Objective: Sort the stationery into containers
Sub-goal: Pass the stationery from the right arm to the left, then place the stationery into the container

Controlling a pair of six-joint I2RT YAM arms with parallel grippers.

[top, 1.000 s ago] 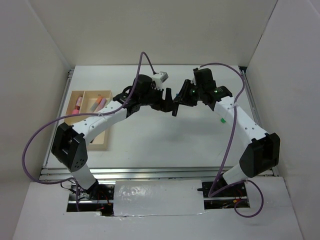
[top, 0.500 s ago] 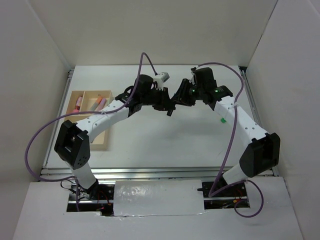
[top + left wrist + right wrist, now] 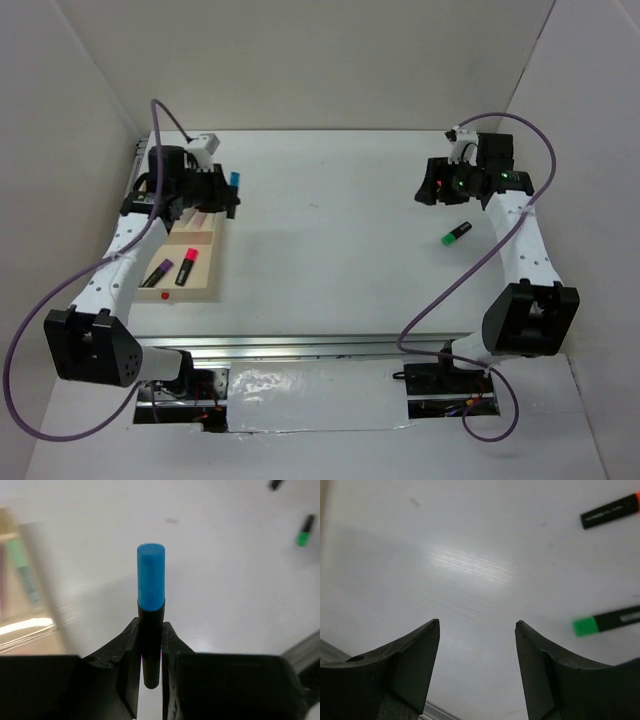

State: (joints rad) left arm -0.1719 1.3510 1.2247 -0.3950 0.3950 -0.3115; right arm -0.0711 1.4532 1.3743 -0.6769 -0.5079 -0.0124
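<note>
My left gripper [image 3: 226, 192] is shut on a black-bodied marker with a blue cap [image 3: 235, 181], above the far right corner of the tan wooden tray [image 3: 192, 294]. In the left wrist view the blue cap [image 3: 150, 580] sticks out beyond the fingers [image 3: 127, 645], which clamp the black body. The tray holds a purple marker [image 3: 157, 272], a pink-capped one [image 3: 186, 268] and a pastel one [image 3: 200, 216]. At the far right, my right gripper [image 3: 426, 190] stands open and empty [image 3: 477, 622]. A green-capped marker [image 3: 456, 234] lies just near of it.
An orange-capped black marker [image 3: 610, 511] lies on the table beyond the green one [image 3: 609, 621] in the right wrist view. A red dot [image 3: 165, 296] marks the tray's near rim. White walls close in the table at the back and both sides.
Both grippers were together at mid-table. The left arm has swung left to the tray with the blue marker shut in its jaws. The right arm has pulled back right and opened.
</note>
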